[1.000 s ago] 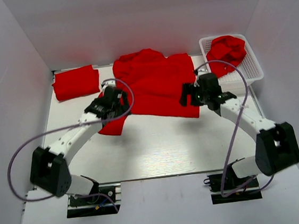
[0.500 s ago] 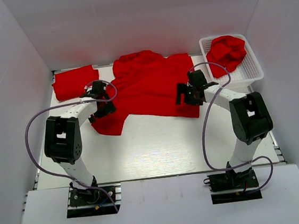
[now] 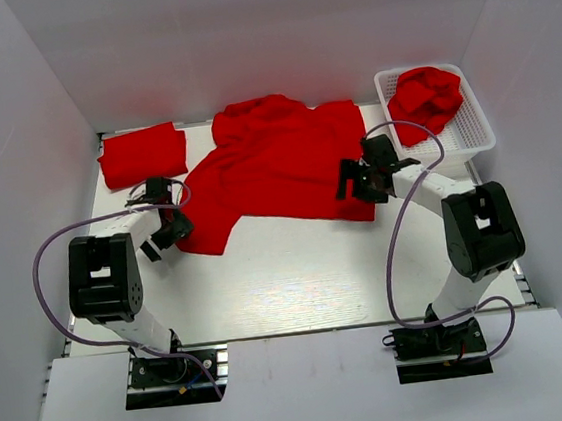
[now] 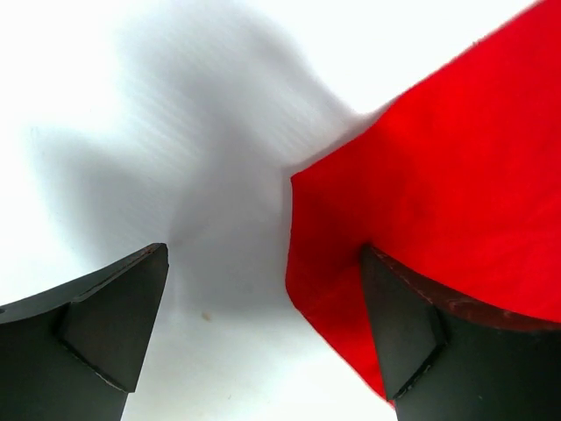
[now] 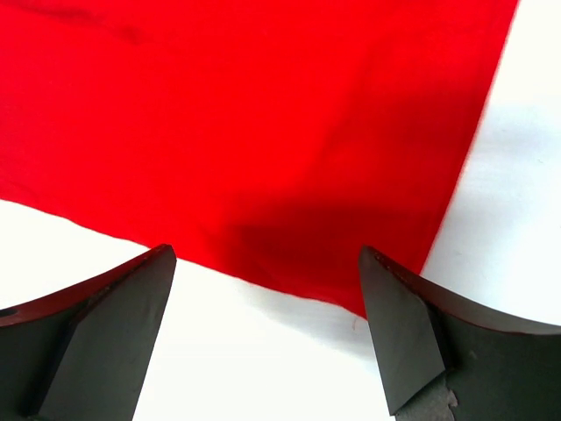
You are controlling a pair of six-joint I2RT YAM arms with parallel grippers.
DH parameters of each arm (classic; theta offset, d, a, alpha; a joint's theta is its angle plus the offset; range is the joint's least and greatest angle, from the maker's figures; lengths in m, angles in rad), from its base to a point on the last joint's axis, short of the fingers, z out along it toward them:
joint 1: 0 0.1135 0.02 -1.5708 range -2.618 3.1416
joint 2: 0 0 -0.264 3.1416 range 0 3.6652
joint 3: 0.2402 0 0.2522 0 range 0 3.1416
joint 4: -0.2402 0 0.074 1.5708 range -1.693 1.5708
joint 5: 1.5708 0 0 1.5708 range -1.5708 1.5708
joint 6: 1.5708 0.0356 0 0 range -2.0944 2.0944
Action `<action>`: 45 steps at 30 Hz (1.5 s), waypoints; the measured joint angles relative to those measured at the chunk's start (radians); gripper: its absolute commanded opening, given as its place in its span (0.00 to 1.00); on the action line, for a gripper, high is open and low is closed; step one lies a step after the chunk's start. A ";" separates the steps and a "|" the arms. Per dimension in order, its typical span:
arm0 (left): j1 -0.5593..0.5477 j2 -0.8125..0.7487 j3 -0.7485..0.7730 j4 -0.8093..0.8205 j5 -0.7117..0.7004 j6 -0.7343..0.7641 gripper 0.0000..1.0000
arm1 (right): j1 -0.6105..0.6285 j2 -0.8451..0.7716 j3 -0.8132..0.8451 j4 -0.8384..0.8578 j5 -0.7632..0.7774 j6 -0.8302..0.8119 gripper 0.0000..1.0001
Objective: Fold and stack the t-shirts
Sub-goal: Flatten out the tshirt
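A red t-shirt lies spread out on the white table, crumpled at its far edge. My left gripper is open and empty, low at the edge of the shirt's left sleeve; in the left wrist view the sleeve corner lies by the right finger. My right gripper is open and empty over the shirt's near right corner; in the right wrist view the hem corner lies just ahead of the fingers. A folded t-shirt lies at the back left.
A white mesh basket stands at the back right with a crumpled red t-shirt in it. White walls close in the table at the left, back and right. Purple cables loop from both arms over the table.
My left arm has drawn back to the left, off the shirt to the sleeve's outer edge. The sleeve now lies flatter. My right arm has folded back; its gripper stays near the right hem.
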 measured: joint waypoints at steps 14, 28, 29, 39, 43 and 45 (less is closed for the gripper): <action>0.043 0.004 -0.037 0.194 0.102 0.095 0.36 | -0.015 -0.055 -0.060 -0.016 0.069 0.035 0.90; 0.043 -0.055 -0.140 0.351 0.277 0.184 0.00 | -0.026 -0.032 -0.091 -0.019 0.115 0.116 0.85; 0.042 -0.071 -0.159 0.356 0.285 0.187 0.00 | -0.025 -0.024 -0.091 -0.016 0.114 0.119 0.82; 0.031 -0.251 -0.320 0.389 0.431 0.220 0.00 | -0.024 -0.002 -0.139 0.089 0.074 0.140 0.00; 0.027 -0.391 -0.369 0.396 0.505 0.221 0.00 | -0.025 -0.101 -0.224 0.102 0.102 0.141 0.00; 0.019 -0.465 -0.394 0.402 0.562 0.213 0.00 | -0.024 -0.188 -0.261 0.086 0.126 0.139 0.00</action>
